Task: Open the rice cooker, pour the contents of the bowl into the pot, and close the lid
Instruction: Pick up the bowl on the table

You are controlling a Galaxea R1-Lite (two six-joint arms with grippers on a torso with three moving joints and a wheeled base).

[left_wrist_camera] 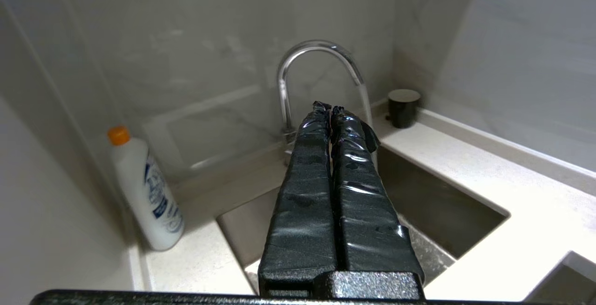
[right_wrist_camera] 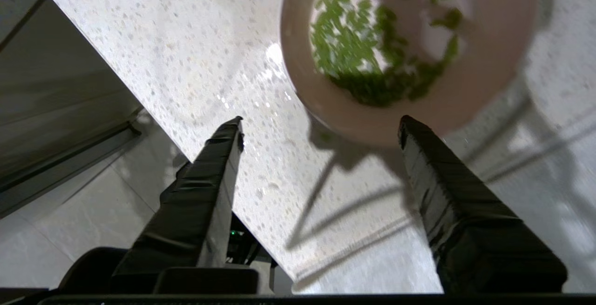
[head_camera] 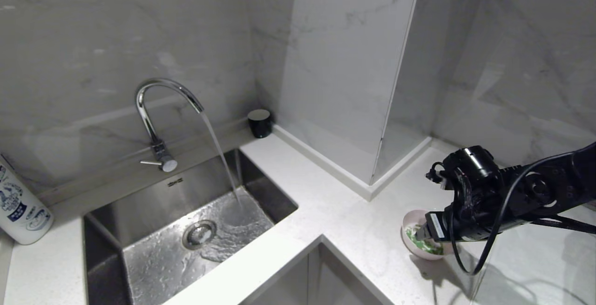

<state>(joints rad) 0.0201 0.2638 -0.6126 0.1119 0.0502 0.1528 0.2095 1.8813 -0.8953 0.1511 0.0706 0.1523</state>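
A small pale pink bowl (head_camera: 410, 220) stands on the white counter at the right, with loose green pieces (head_camera: 423, 246) inside. My right gripper (head_camera: 423, 234) reaches in from the right and hangs just over the bowl's near side. In the right wrist view the gripper (right_wrist_camera: 321, 123) is open with only bare counter between its fingers. The bowl (right_wrist_camera: 489, 77) and its green contents (right_wrist_camera: 354, 49) lie just past the fingertips. My left gripper (left_wrist_camera: 330, 108) is shut on nothing and is held up in front of the sink. The rice cooker, its pot and its lid are out of view.
A curved chrome faucet (head_camera: 158, 91) pours water into the steel sink (head_camera: 260, 188). A white bottle (head_camera: 21, 202) stands at the far left, a black cup (head_camera: 259, 122) in the back corner. A marble pillar (head_camera: 344, 63) juts out behind the bowl. The counter's front edge has a notch (head_camera: 321, 258).
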